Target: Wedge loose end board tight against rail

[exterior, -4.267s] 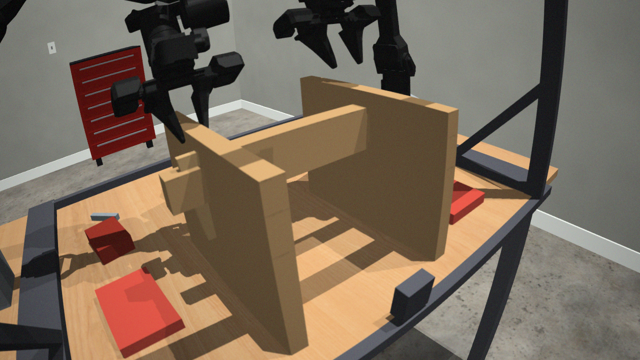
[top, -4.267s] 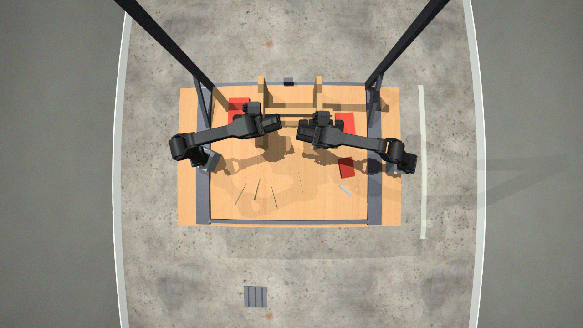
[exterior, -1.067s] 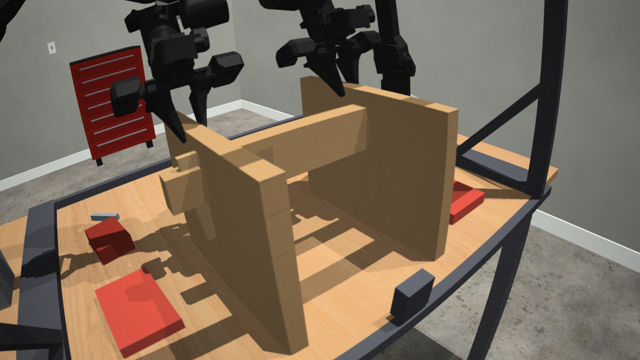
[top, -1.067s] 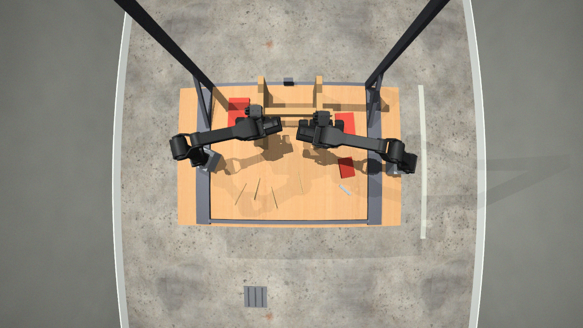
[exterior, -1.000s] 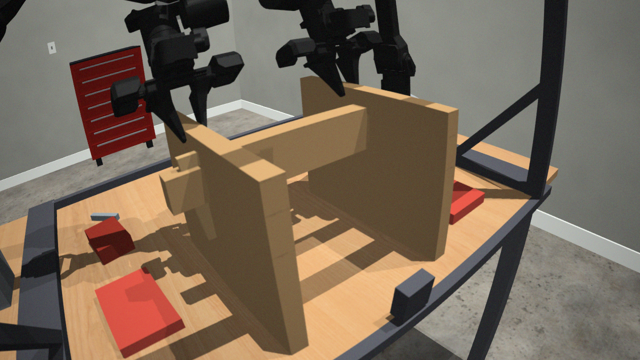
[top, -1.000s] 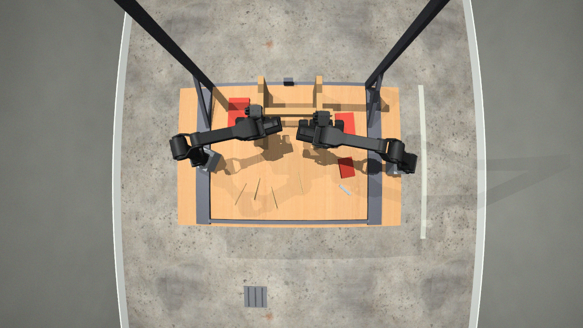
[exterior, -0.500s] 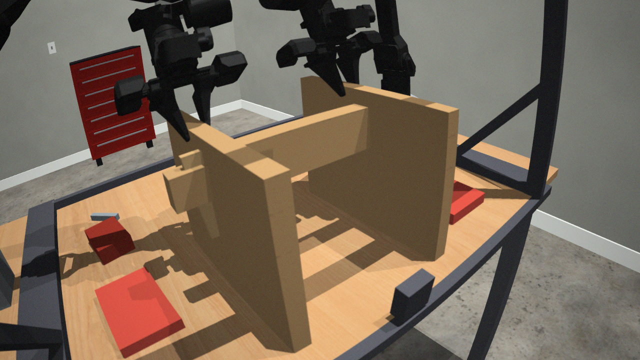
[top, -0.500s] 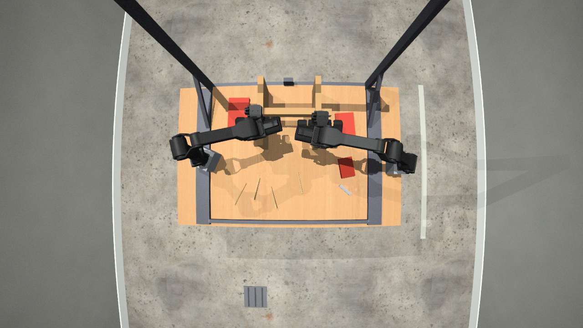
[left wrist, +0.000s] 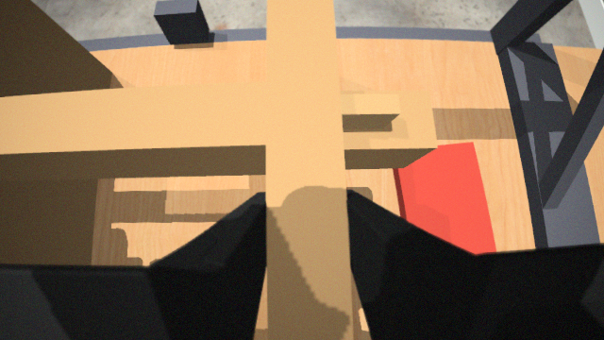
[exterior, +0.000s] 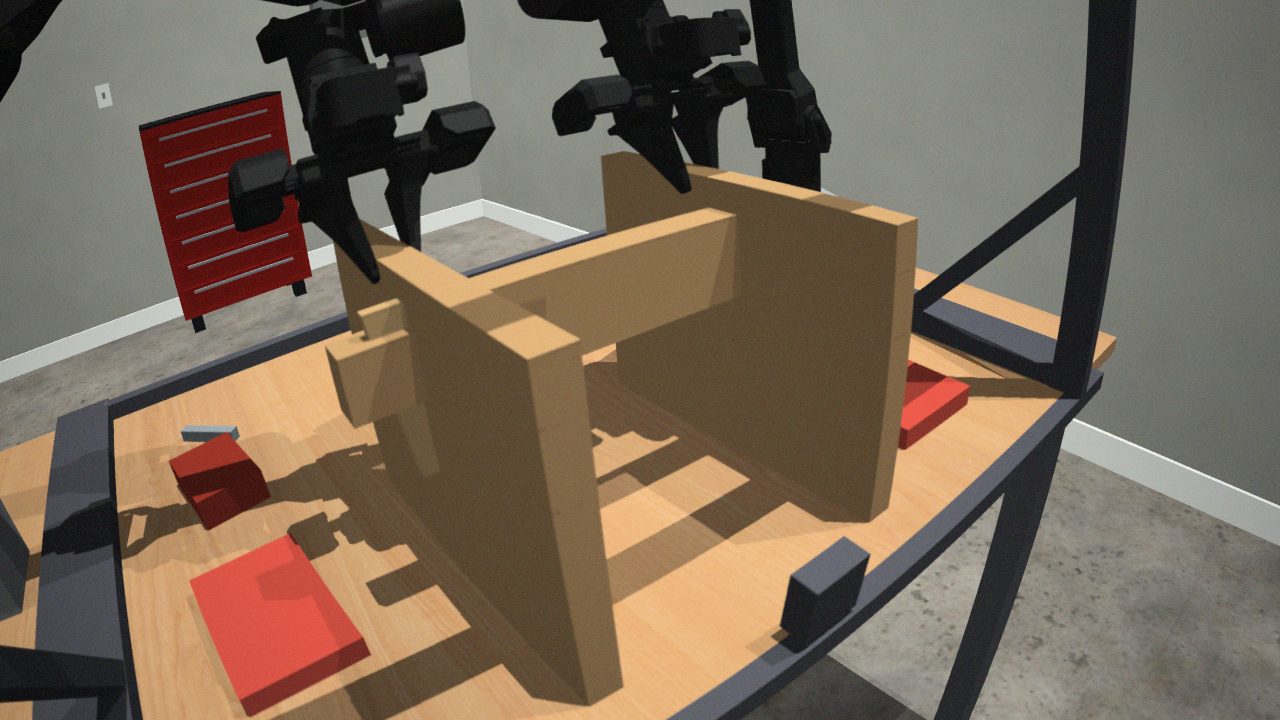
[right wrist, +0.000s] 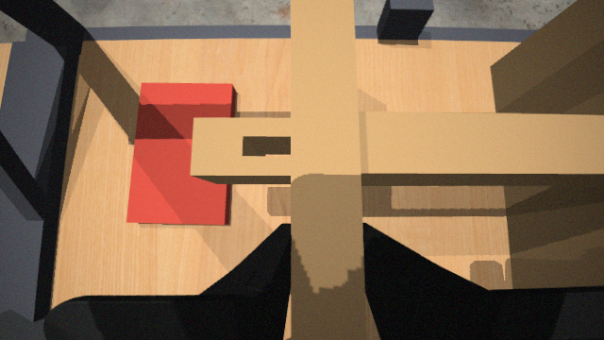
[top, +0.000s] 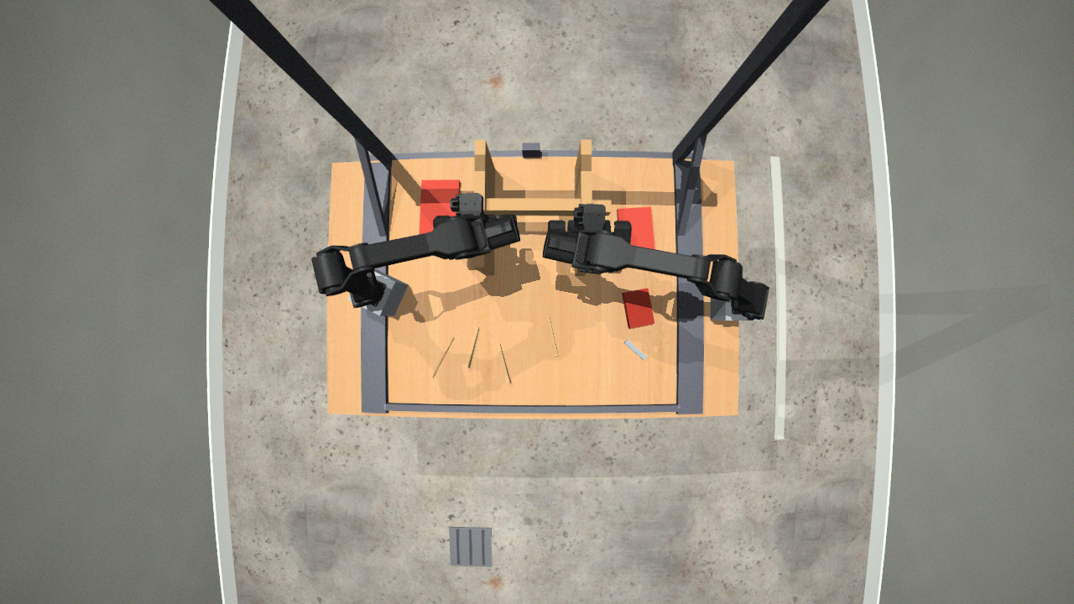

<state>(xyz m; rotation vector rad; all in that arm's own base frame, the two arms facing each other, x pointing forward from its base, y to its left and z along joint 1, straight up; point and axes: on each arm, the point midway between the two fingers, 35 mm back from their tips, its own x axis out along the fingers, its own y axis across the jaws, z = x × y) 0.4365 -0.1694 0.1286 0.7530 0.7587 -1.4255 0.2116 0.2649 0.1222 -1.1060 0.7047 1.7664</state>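
Two tan end boards stand upright on the table, joined by a rail point(exterior: 617, 277). My left gripper point(left wrist: 305, 202) is shut on the top edge of the wedged end board point(exterior: 501, 465). A wedge point(left wrist: 370, 104) point(exterior: 380, 317) sits in that rail end and sticks up above it. My right gripper point(right wrist: 323, 232) is shut on the top edge of the loose end board point(right wrist: 323, 94), the far board in the exterior view point(exterior: 769, 340). The open slot point(right wrist: 265, 145) in that rail end is dark and empty beside the board. From above, the left gripper point(top: 589, 217) is on the right and the right gripper point(top: 466, 206) on the left.
Flat red pads lie outside each board point(top: 439, 199) point(top: 634, 225). A dark red block point(top: 638, 308) and a small grey piece point(top: 634, 349) lie in front. Several thin wooden pieces point(top: 472, 346) lie near the front. A dark block point(exterior: 823, 591) sits at the back edge, with frame posts at the corners.
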